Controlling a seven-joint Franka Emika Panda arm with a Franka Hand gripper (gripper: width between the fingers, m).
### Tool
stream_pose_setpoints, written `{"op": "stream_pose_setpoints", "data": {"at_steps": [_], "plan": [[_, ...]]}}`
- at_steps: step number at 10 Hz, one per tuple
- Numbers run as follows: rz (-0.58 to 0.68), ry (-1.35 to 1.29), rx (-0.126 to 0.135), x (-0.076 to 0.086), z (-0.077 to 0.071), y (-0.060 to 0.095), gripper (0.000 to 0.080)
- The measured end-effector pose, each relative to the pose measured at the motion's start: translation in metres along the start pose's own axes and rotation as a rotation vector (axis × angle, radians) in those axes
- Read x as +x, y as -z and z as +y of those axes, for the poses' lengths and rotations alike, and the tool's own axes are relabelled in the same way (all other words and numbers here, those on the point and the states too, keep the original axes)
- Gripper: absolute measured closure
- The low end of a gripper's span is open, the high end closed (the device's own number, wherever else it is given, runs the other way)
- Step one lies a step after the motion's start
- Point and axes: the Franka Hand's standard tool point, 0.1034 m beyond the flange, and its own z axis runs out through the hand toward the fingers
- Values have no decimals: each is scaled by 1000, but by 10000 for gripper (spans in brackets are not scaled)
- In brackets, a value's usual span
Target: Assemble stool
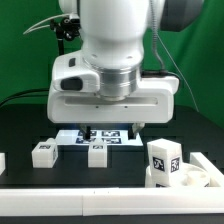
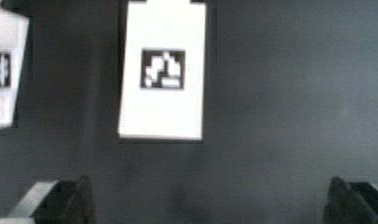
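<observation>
Stool, a white plastic kit, lies partly assembled on the black surface (image 1: 20, 140). Its round, thick disc seat (image 1: 195, 176) sits at the exterior view's right, near the long white bar (image 1: 90, 203) along the front edge. One small rectangular tagged leg (image 1: 164, 158) stands upright on the seat. A second leg (image 1: 97, 153) lies near the middle, just in front of the thin flat white marker board (image 1: 70, 137). A third leg (image 1: 42, 153) lies further toward the exterior view's left, apart from the second.

My pincer (image 2: 212, 205) hangs above the board area with its jaws wide apart and nothing between them. In the wrist view a flat-lying leg (image 2: 165, 70) rests on the dark surface with its black-and-white tag facing up, well clear of both dark fingertips (image 2: 58, 200). Part of another tagged leg shows beside it.
</observation>
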Motion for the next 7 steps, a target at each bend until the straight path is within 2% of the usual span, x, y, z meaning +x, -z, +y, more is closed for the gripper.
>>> {"op": "stream_pose_setpoints", "data": {"at_steps": [2,3,5,6,7], "plan": [[-107,-7,7,-3,4,-5,151],[-183,-7,12,-10,4,-9,151],[-322,-42,25,-18,16,-29,151],[-381,-65,25,-20,18,-31,151],[-359,-61,21,-14,18,-30,151]]}}
